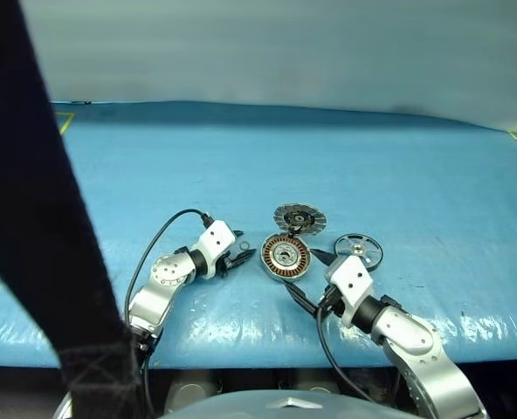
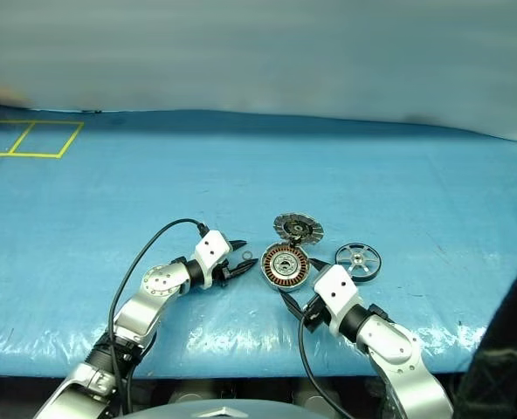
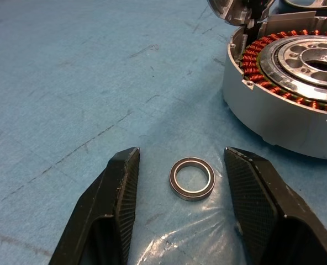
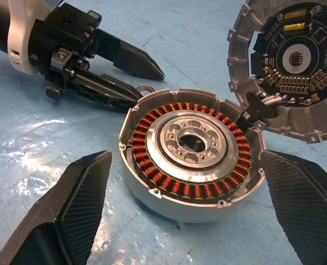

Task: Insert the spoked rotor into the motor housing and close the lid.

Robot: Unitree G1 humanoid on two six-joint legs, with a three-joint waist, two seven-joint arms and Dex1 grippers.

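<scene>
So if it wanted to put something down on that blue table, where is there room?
Plenty: the blue table is bare behind the lid, to the far left near the yellow markings, and right of the spoked rotor. It is crowded in the middle, where the left pincer, a small ring, the motor housing and the right pincer sit close together.

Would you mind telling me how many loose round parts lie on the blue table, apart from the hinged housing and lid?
2: the spoked rotor, right of the motor housing, and a small metal ring left of it, between the left gripper fingers.
</scene>
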